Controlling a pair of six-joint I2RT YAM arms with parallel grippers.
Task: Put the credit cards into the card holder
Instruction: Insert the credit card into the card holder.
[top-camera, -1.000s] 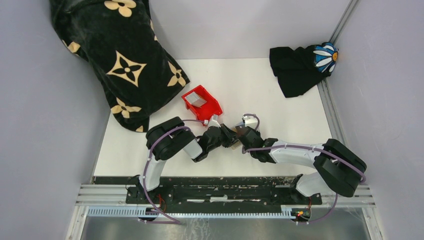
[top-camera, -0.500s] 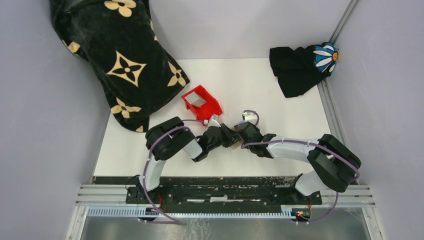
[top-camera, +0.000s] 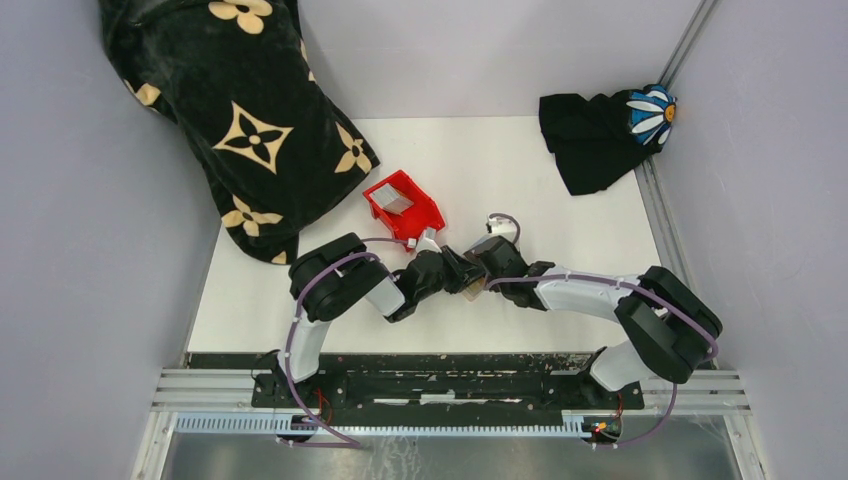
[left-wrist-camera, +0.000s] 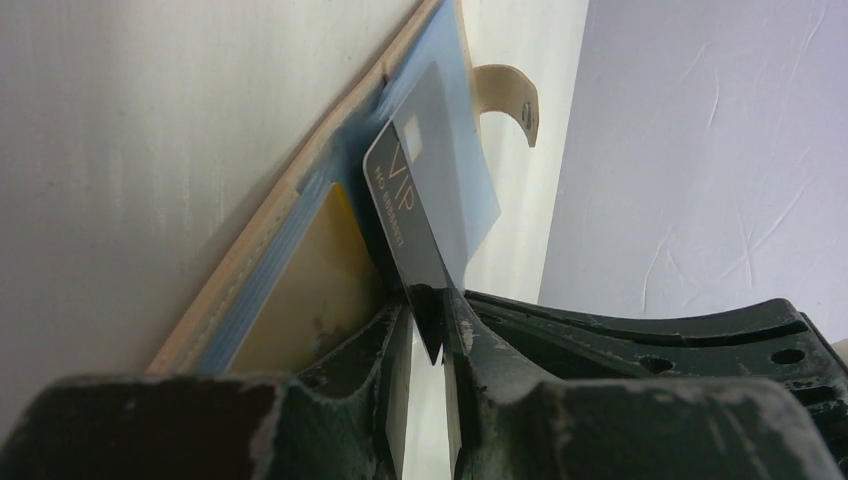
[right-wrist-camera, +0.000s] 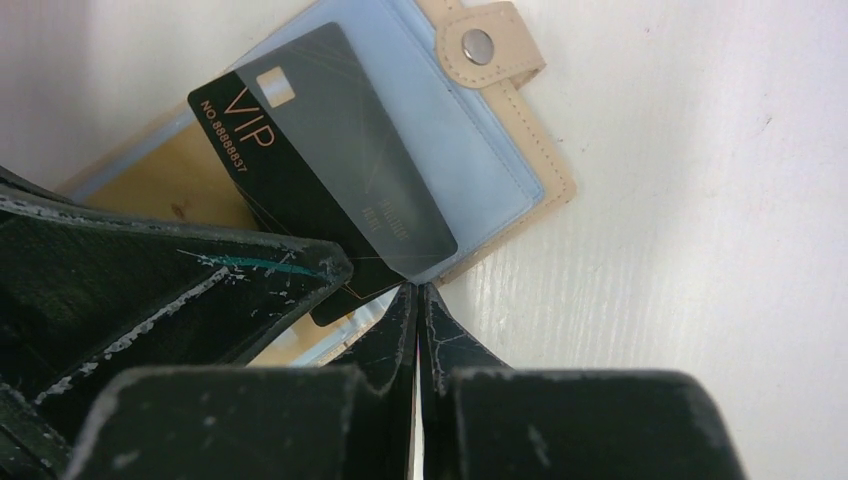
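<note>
A black credit card (right-wrist-camera: 330, 170) marked VIP lies mostly inside the clear blue sleeve of the tan card holder (right-wrist-camera: 520, 130), which is spread flat on the white table. The holder's snap tab (right-wrist-camera: 478, 45) points away. My left gripper (left-wrist-camera: 428, 330) has its jaws a little apart around the card's (left-wrist-camera: 415, 220) near corner, which leans on one finger with a strip of light beside it. My right gripper (right-wrist-camera: 418, 290) is shut, its tips pinching the sleeve's near edge between them. In the top view both grippers meet over the holder (top-camera: 470, 290).
A red plastic bin (top-camera: 403, 208) stands just behind the left gripper. A black blanket with tan flowers (top-camera: 230, 120) fills the back left. A black cloth with a blue-and-white flower (top-camera: 600, 135) sits at the back right corner.
My right arm has moved its wrist a little left and back, still beside the left gripper. The left arm has barely moved.
</note>
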